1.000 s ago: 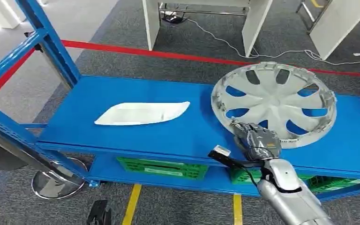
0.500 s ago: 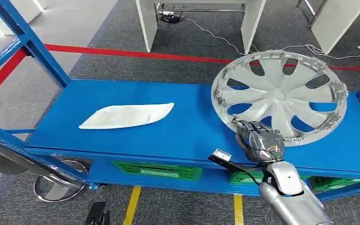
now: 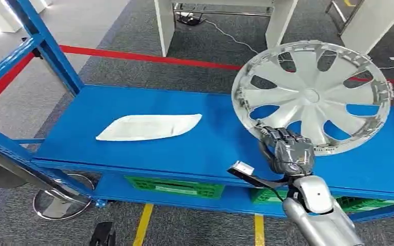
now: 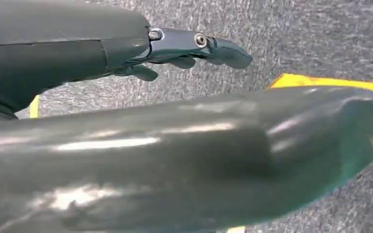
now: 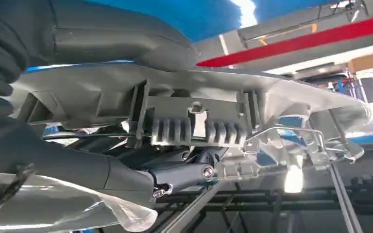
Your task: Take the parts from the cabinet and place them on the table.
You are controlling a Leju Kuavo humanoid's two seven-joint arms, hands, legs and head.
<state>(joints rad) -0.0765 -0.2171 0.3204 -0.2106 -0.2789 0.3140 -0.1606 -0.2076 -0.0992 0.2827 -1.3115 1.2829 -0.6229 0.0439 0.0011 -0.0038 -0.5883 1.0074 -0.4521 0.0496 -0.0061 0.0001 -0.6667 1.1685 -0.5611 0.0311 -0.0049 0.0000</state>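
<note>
Silver plastic: the wheel cover (image 3: pixel 310 97) is the part in hand. The right hand (image 3: pixel 287 151) grips its near lower rim, fingers curled over the edge; in the right wrist view the thumb lies across one face and darker fingers (image 5: pixel 184 174) tuck behind the ribbed clips of the rim. The cover stands tilted, the far edge raised well above the blue shelf (image 3: pixel 149 154); whether the near edge touches the shelf cannot be told, as the hand covers it.

The left hand (image 4: pixel 194 48) hangs over grey floor, its fingers loosely apart, holding nothing.

Judgement: lift-out is under way, and the grip sits at one rim of a wide, light disc. It is likely to swing or twist about the fingers. Lift it fully free of the shelf, then draw it out slowly, minding the blue upright (image 3: pixel 51 46).

Farther left on the shelf lies a white elongated trim piece (image 3: pixel 149 126), well apart, not yet taken.
</note>
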